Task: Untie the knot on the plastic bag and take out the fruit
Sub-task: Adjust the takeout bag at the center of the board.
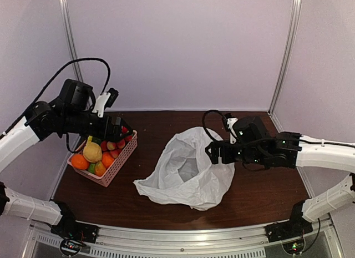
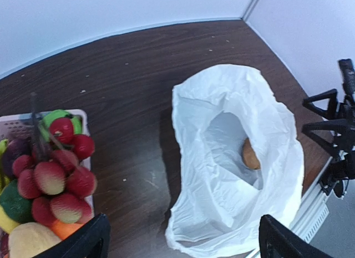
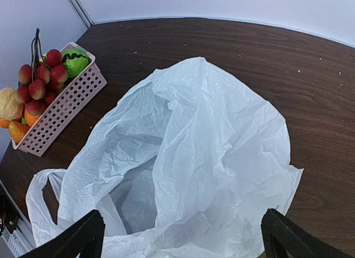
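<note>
plastic bag (image 1: 191, 175) open, pink basket (image 1: 122, 158) apart

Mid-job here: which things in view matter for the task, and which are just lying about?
Job: thin white crinkly plastic bag, mouth open; round tan fruit inside it.
Lying about: pink perforated plastic basket; the mixed fruit piled in it.

left arm (image 1: 19, 137) comes in from the left edge with the elbow raised. Its black wrist (image 1: 75, 97) sits high at far left, pitched down toward the right. left gripper (image 1: 117, 126): jaws spread wide with nothing between them, fingertips (image 2: 83, 242) at the bottom corners of its wrist view. right arm (image 1: 327, 152) reaches in roughly level from the right edge. right gripper (image 1: 213, 153) points left near centre, jaws just as wide, empty. The two grippers are well apart.
</note>
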Robot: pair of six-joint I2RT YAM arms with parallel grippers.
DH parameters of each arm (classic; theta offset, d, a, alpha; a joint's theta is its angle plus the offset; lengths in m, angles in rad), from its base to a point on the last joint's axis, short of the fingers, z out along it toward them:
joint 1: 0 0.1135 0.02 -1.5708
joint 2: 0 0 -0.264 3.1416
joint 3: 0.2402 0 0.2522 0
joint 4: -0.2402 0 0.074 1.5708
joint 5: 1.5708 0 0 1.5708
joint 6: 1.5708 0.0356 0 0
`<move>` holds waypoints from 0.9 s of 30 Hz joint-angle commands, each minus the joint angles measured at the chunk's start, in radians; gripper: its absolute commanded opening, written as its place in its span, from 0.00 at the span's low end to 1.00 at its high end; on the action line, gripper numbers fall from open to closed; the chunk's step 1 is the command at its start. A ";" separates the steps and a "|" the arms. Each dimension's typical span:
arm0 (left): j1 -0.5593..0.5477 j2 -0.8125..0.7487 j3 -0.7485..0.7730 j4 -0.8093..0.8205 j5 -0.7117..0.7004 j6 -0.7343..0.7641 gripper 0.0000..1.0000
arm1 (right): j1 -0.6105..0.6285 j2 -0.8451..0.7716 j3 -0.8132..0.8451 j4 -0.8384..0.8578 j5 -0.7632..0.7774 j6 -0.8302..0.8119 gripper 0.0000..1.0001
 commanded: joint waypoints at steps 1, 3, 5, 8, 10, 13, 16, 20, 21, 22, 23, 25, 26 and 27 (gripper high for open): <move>-0.116 0.049 -0.026 0.185 0.020 -0.077 0.94 | 0.008 0.052 0.005 -0.047 0.057 0.065 1.00; -0.166 0.072 -0.046 0.244 0.021 -0.091 0.94 | 0.009 0.070 -0.009 -0.043 0.056 0.078 1.00; -0.212 0.100 -0.063 0.295 0.025 -0.106 0.94 | 0.009 0.089 -0.022 -0.042 0.055 0.087 1.00; -0.261 0.169 -0.081 0.356 0.032 -0.142 0.94 | 0.009 0.104 -0.051 -0.018 0.025 0.101 0.86; -0.295 0.225 -0.079 0.373 0.023 -0.156 0.94 | 0.009 0.101 -0.071 -0.007 0.002 0.115 0.73; -0.320 0.295 -0.089 0.377 -0.033 -0.194 0.95 | 0.008 0.079 -0.125 0.007 -0.015 0.137 0.51; -0.321 0.349 -0.122 0.394 -0.105 -0.240 0.98 | 0.007 0.049 -0.177 0.015 -0.018 0.159 0.31; -0.321 0.430 -0.147 0.442 -0.109 -0.269 0.98 | 0.007 0.013 -0.227 0.029 -0.028 0.178 0.20; -0.321 0.452 -0.150 0.447 -0.115 -0.274 0.98 | 0.007 0.007 -0.236 0.031 -0.028 0.181 0.17; -0.321 0.473 -0.151 0.448 -0.124 -0.276 0.98 | 0.007 0.000 -0.244 0.031 -0.027 0.184 0.15; -0.321 0.490 -0.152 0.450 -0.131 -0.277 0.98 | 0.006 -0.006 -0.249 0.030 -0.025 0.185 0.13; -0.321 0.517 -0.155 0.481 -0.132 -0.276 0.97 | 0.007 -0.016 -0.258 0.030 -0.022 0.185 0.11; -0.320 0.524 -0.159 0.515 -0.120 -0.277 0.98 | 0.006 -0.020 -0.262 0.029 -0.023 0.184 0.10; -0.319 0.530 -0.161 0.545 -0.107 -0.281 0.98 | 0.007 -0.024 -0.263 0.029 -0.022 0.184 0.10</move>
